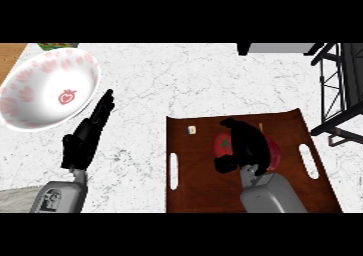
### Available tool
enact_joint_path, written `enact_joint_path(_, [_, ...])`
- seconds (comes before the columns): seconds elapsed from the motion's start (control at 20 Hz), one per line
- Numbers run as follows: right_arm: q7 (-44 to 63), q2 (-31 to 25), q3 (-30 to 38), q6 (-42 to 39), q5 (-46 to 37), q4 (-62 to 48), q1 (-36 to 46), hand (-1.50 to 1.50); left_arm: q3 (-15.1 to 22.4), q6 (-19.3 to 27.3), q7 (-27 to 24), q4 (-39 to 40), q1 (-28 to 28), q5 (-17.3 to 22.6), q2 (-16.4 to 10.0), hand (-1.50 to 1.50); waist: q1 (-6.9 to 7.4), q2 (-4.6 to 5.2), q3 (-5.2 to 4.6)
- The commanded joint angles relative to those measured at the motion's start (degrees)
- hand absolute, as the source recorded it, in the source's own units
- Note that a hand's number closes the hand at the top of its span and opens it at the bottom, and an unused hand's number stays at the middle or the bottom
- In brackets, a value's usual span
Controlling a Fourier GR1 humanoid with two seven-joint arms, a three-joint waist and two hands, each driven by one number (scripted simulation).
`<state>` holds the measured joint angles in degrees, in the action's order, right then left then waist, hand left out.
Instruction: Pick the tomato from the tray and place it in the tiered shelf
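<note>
Tomato [220,149] on brown tray [195,192], right hand [247,142] curled round it

One tomato [222,145], one tray [199,192], one bowl [36,85] — one shelf [348,85].

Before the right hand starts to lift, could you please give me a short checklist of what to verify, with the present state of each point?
1. Right hand on the tomato: ok, its fingers curl round it.
2. Tomato already off the tray: cannot tell.
3. Tiered shelf in view: ok, at the upper right.
4. Free level in the shelf: cannot tell, most of it is cut off.
5. Way from tray to shelf: ok, no object stands between them.
6. Left hand out of the way: ok, open and resting left of the tray, beside the bowl.
</note>
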<state>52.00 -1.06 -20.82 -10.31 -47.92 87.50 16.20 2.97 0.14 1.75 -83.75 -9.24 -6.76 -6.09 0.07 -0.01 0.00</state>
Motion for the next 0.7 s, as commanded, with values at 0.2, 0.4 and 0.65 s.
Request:
enact_joint_path(0.2, [-1.6, 0.9, -4.0, -1.0, -6.2, 0.7, -1.9, 1.5, 0.5, 0.0, 1.1, -2.6, 1.5, -0.9, 1.3, 0.0, -0.05, -0.04, 0.0])
enact_joint_path(0.4, [-16.4, -9.1, -4.5, -4.9, -0.1, 5.6, -6.0, 1.5, -2.6, -1.3, 1.0, -0.4, -0.8, 1.0, -0.7, 0.0, -0.85, -0.24, 0.03])
enact_joint_path(0.65, [-36.2, -18.6, -13.7, -12.1, 3.5, 9.5, -6.5, 1.5, -1.3, -0.1, 0.6, 0.2, 0.3, -0.3, 0.5, 0.0, -0.78, -1.33, 0.45])
